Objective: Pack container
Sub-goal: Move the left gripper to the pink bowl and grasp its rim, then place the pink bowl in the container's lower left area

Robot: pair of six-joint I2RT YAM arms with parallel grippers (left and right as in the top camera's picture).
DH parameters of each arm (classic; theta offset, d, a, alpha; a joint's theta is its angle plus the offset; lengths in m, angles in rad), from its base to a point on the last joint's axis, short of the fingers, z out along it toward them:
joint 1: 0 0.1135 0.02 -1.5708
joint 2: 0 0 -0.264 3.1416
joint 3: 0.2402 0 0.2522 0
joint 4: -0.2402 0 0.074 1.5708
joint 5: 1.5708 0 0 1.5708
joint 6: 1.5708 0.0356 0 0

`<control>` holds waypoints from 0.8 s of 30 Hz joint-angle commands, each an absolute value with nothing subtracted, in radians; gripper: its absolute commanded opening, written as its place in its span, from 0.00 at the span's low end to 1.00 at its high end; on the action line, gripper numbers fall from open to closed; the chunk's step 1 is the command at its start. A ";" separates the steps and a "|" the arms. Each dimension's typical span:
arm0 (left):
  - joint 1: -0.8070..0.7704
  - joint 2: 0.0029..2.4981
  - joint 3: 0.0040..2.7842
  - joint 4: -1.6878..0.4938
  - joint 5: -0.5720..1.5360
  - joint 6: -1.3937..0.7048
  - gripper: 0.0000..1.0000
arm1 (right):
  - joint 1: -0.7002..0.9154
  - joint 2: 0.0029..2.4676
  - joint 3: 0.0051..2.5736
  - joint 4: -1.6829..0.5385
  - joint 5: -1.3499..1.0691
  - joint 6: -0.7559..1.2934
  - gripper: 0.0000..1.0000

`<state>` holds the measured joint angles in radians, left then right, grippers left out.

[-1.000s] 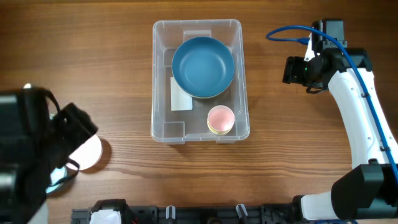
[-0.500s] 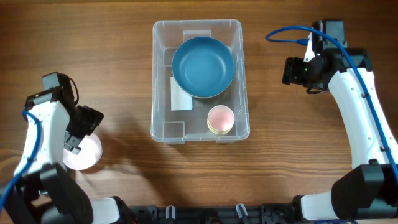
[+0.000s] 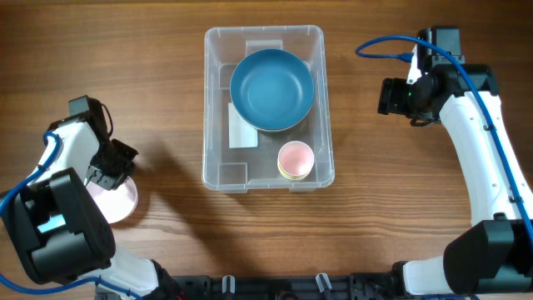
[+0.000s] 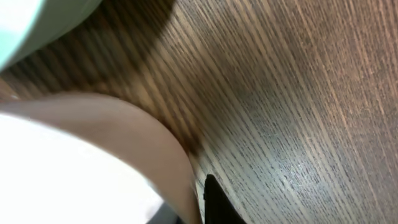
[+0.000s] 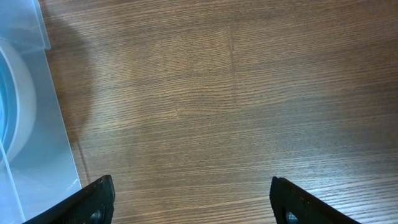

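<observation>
- Since half a second ago, the left arm has been lowered to the surface; the right arm has not been shifted.
- At the far edge of a white bowl on the surface, the left end effector is seen. It is nearly shut, though whether it is still closing cannot be told from the blurred left wrist view, and the bowl's rim is being grasped.
- Mid-surface, the container is found to that end effector's right, long axis running away from the robot, with a blue bowl and a pink cup already inside.
- Near the container's right wall, the right end effector is spread wide, nothing held.
- Part of the white bowl is hidden under the left arm.
</observation>
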<state>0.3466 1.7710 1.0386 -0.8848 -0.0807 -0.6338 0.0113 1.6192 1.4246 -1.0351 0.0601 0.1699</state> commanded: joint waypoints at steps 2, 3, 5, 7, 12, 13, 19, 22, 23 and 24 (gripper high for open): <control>0.335 1.769 1.040 -0.889 -0.075 -0.632 0.04 | 0.013 1.612 1.436 -1.037 0.052 0.158 0.81; 0.323 1.759 1.044 -0.898 -0.075 -0.632 0.04 | 0.013 1.612 1.436 -1.036 0.052 0.158 0.81; 0.252 1.700 1.096 -0.954 -0.076 -0.632 0.04 | 0.013 1.612 1.436 -1.035 0.052 0.158 0.81; 0.163 1.628 1.179 -1.028 -0.075 -0.632 0.04 | 0.013 1.612 1.436 -1.034 0.052 0.158 0.81; -0.156 1.505 1.586 -1.238 -0.050 -0.579 0.04 | 0.013 1.612 1.436 -1.033 0.052 0.158 0.81; -0.220 1.505 1.619 -1.244 -0.049 -0.580 0.04 | 0.013 1.612 1.436 -1.032 0.052 0.158 0.81; -0.557 1.571 1.621 -1.260 -0.027 -0.584 0.04 | 0.013 1.612 1.436 -1.034 0.052 0.158 0.81; -0.637 1.656 1.614 -1.280 -0.010 -0.622 0.04 | 0.013 1.612 1.436 -1.034 0.051 0.159 0.81; -0.650 1.690 1.600 -1.277 -0.008 -0.659 0.04 | 0.013 1.612 1.436 -1.037 0.051 0.159 0.81; -0.653 1.708 1.588 -1.271 -0.007 -0.681 0.04 | 0.013 1.612 1.436 -1.038 0.051 0.159 0.81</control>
